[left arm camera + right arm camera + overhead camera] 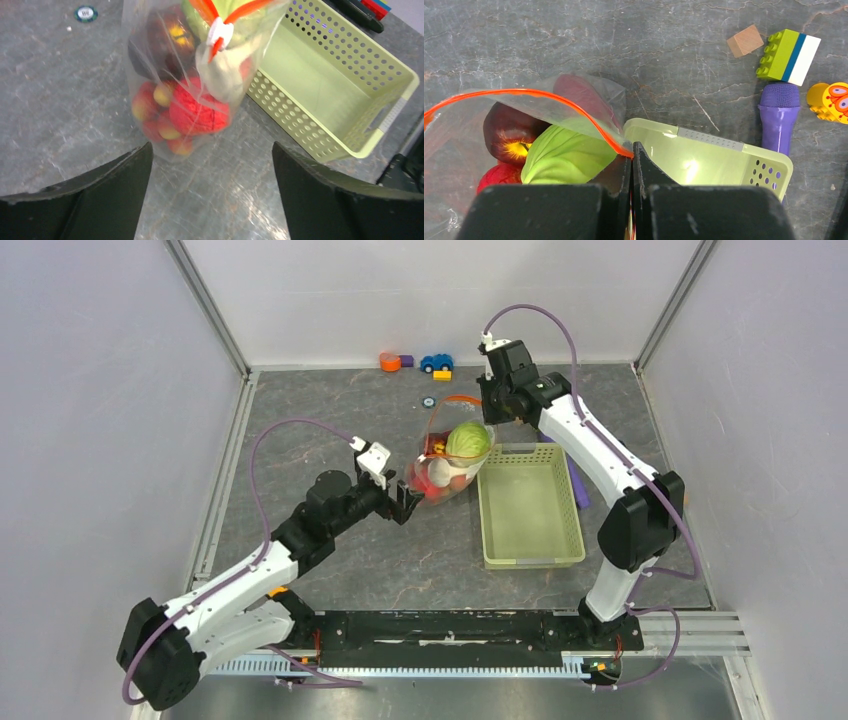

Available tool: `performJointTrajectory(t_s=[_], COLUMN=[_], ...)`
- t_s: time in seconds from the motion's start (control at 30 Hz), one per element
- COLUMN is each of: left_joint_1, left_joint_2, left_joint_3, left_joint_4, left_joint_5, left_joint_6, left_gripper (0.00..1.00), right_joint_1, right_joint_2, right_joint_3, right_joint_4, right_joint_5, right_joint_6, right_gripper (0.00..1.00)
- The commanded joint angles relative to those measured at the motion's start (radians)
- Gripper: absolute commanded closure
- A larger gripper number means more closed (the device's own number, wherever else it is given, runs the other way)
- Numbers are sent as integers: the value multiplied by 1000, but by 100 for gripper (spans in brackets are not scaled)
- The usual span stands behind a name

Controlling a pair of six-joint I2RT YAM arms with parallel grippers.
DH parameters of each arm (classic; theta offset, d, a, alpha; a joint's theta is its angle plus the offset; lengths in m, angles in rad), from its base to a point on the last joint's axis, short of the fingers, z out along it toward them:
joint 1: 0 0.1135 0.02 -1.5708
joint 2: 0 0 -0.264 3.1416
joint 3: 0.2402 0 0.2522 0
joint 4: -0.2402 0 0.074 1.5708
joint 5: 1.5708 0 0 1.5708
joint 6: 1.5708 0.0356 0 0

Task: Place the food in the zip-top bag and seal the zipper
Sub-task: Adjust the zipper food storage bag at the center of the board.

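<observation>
The zip-top bag (pixel 448 462) hangs upright beside the green basket, full of food: green cabbage (pixel 467 440), dark plum (pixel 509 135), red strawberry (pixel 197 107) and small apples (pixel 150 102). Its mouth is open. My right gripper (pixel 632 150) is shut on the red-orange zipper (pixel 569 105) at its end and holds the bag up. The white slider tab (pixel 220 32) shows at the zipper's other end in the left wrist view. My left gripper (pixel 212 165) is open and empty, high over the table just short of the bag's bottom.
The pale green basket (pixel 528 505) stands right of the bag, against it. A purple toy microphone (pixel 778 112), building blocks (pixel 788 56) and a wooden cube (pixel 745 40) lie past the basket. A toy car (pixel 436 362) and orange block (pixel 391 361) sit at the back wall.
</observation>
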State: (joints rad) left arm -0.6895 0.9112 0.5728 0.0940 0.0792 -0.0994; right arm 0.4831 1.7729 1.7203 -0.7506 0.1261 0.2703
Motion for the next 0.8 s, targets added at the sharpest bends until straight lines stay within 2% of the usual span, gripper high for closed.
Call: performJointTrajectory(t_s=[0.0, 0.17, 0.23, 0.3, 0.43, 0.5, 0.6, 0.77], left_joint_1=[0, 1, 1, 2, 2, 2, 2, 2], left_joint_2=[42, 83, 106, 126, 162, 186, 217, 257], left_joint_3=[-41, -107, -102, -110, -175, -194, -178, -151], left_joint_4=[343, 524, 529, 567, 761, 828, 831, 836], left_joint_5=[15, 42, 32, 25, 41, 50, 80, 142], left_joint_6=[91, 98, 136, 145, 156, 163, 175, 165], left_gripper=[15, 24, 34, 39, 40, 43, 48, 48], right_joint_1=[-8, -8, -8, -8, -8, -8, -8, -8], right_joint_2=[-21, -22, -26, -28, -37, -43, -57, -65], right_joint_3=[-12, -19, -27, -31, -47, -52, -61, -68], right_joint_4=[5, 11, 17, 18, 21, 22, 26, 30], right_joint_5=[-56, -83, -95, -98, -108, -109, -106, -116], right_joint_6=[-28, -28, -26, -22, -16, -15, -7, -1], right_gripper=[100, 100, 100, 100, 100, 100, 100, 100])
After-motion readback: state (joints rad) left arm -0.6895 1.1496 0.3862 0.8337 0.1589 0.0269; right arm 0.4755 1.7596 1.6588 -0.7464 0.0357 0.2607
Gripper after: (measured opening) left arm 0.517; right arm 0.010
